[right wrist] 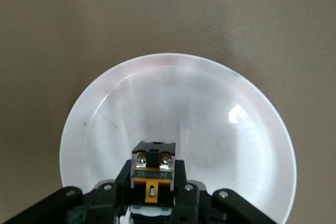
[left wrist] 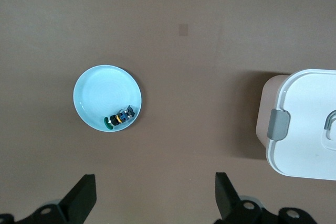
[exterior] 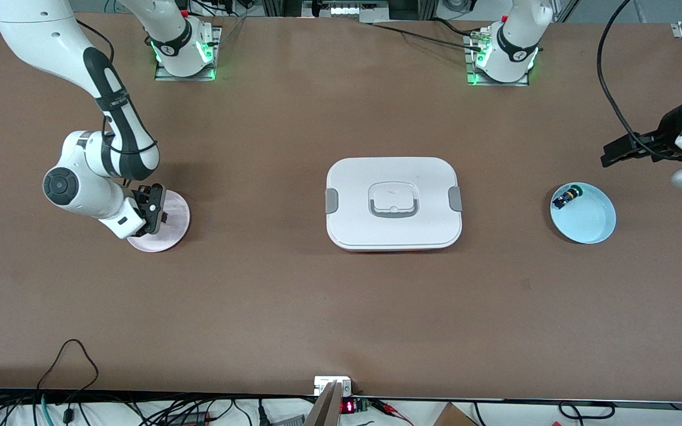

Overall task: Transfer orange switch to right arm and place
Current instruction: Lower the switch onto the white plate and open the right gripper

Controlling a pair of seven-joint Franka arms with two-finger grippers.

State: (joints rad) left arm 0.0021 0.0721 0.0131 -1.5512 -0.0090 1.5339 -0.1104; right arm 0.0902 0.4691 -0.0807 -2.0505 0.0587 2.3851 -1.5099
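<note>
My right gripper [exterior: 153, 208] is shut on the orange switch [right wrist: 154, 167], a small black block with orange sides and two silver screws. It holds the switch low over the pink plate [exterior: 170, 235], inside the rim in the right wrist view [right wrist: 178, 98]. I cannot tell whether the switch touches the plate. In the front view the gripper hides the switch. My left gripper [exterior: 612, 155] is open and empty, up in the air over the table near the left arm's end. Its two black fingers stand wide apart in the left wrist view [left wrist: 154, 184].
A light blue plate [exterior: 589, 222] holds a black switch with a green cap [exterior: 567, 196], also in the left wrist view [left wrist: 119, 118]. A white lidded container [exterior: 393, 201] with grey clasps sits mid-table. Cables lie along the table's near edge.
</note>
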